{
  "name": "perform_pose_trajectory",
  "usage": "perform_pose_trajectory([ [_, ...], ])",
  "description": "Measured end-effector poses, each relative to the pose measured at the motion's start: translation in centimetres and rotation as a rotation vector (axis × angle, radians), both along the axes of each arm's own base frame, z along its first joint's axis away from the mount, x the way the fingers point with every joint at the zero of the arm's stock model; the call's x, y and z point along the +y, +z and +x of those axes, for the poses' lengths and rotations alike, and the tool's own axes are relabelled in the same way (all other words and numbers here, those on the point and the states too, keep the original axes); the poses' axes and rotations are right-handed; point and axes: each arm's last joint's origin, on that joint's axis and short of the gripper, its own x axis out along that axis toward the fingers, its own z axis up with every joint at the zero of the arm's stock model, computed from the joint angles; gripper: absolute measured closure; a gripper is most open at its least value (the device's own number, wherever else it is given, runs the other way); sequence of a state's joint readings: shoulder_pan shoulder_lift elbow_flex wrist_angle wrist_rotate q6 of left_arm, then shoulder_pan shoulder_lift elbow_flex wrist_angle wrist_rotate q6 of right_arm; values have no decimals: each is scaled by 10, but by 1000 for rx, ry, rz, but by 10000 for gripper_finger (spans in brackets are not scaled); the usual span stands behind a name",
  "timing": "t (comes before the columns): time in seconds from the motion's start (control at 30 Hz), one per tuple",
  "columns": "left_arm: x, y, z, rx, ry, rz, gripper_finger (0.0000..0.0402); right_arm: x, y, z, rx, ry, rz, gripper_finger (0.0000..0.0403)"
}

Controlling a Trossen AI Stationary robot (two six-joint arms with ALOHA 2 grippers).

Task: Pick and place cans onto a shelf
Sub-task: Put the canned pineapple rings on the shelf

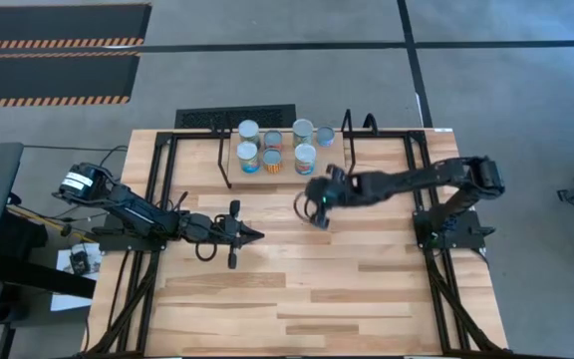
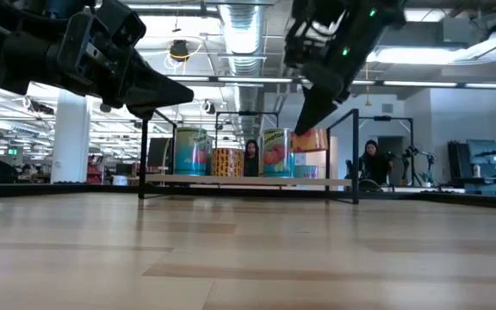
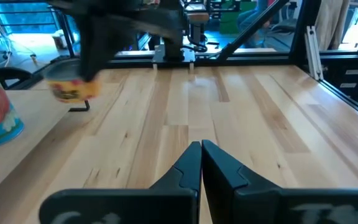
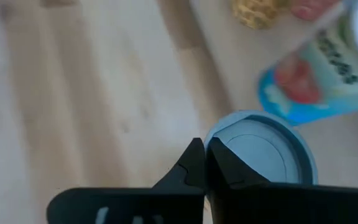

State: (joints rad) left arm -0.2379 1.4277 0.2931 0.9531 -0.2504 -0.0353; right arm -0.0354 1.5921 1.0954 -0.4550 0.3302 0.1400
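Several cans [image 1: 272,148] with silver tops stand on their bases on the wooden board of the black wire shelf [image 1: 225,168] at the table's far middle. They also show in the low view [image 2: 274,152]. My right gripper [image 1: 316,212] is just in front of the shelf, shut on an orange-labelled can [image 2: 311,139] with a grey-blue top [image 4: 263,152]. That can shows blurred in the left wrist view [image 3: 73,90]. My left gripper [image 1: 254,235] is shut and empty, above the table's middle left, pointing toward the right edge. My right gripper pinches the rim of the can's top [image 4: 212,144] between its two fingers, at one edge of the lid. The fingers come from above, slanting down. The can hangs below the fingers, clear of the table, near the shelf's front.
The shelf's black wire end frames [image 2: 354,155] rise at both ends of the board. Bare wooden tabletop [image 1: 337,289] lies toward the near edge. People show in the room beyond the table [image 2: 371,159].
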Motion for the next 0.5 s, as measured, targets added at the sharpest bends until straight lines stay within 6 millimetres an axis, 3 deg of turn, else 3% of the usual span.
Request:
perform_pose_trajectory([
  [0.2,0,0,0,3,0,1,400,-42,-1,-6,35,-40,-1,391],
  [0.5,0,0,0,2,1,-4,400,-75,-26,-2,62,-156,43,390],
])
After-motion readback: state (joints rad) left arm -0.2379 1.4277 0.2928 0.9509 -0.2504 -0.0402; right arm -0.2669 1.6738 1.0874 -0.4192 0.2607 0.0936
